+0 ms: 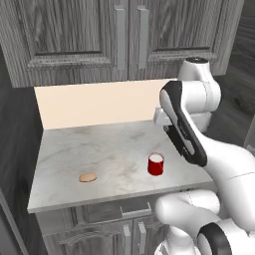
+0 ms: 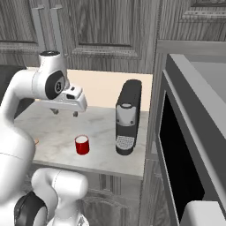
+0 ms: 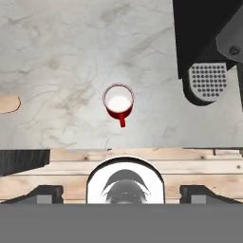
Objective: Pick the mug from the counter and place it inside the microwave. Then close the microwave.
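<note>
Kitchen counter [image 1: 60, 149] of pale marbled stone runs beneath grey wood-grain cabinets, with a peach-coloured back wall behind it. Near the counter's front edge stands the mug [image 1: 156, 164], a small red cup with a white inside, upright and alone; from the hand view its short handle points toward the counter's front edge. Well to one side of it lies a flat tan cookie [image 1: 88, 177], also near the front edge. On the other side, near the mug but not touching it, stands a tall black coffee machine [image 2: 127, 117] with a perforated drip grille at its foot. Beyond that, at the end of the counter, sits the microwave [image 2: 185, 145], its dark window showing. The white arm reaches over the counter, and the gripper [image 2: 64, 113] hangs high above the mug, fingers spread wide apart and holding nothing.
</note>
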{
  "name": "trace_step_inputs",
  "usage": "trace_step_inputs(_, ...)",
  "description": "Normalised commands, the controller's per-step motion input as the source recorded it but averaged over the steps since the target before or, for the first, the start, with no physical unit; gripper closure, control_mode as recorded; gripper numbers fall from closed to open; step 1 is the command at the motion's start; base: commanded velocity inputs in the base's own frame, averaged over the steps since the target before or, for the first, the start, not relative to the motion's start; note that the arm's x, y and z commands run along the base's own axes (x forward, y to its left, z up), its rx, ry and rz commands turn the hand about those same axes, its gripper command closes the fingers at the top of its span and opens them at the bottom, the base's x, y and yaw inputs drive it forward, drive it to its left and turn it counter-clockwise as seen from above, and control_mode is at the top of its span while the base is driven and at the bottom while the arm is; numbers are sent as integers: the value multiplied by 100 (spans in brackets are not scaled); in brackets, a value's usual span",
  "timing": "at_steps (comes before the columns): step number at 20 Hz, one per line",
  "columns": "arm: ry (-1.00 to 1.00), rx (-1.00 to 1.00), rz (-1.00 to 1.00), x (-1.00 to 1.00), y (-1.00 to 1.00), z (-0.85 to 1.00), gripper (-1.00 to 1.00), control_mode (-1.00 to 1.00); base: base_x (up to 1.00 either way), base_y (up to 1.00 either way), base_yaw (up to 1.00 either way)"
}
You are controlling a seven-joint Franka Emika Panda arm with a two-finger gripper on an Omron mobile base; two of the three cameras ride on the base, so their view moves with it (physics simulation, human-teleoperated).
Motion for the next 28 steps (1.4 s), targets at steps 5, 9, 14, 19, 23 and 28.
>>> trace_step_inputs(5,-4,0,-3,-17,0,-47,-100,-100,0,0,0)
trace_step_inputs(9,-11,0,0,19,0,-61,-100,-100,0,0,0)
trace_step_inputs(14,-9,1,0,45,0,-58,-100,-100,0,0,0)
trace_step_inputs(19,-2,5,0,13,0,-29,-100,-100,0,0,0)
trace_step_inputs(23,4,2,0,6,0,-14,-100,-100,0,0,0)
trace_step_inputs(28,9,0,0,1,0,-22,-100,-100,0,0,0)
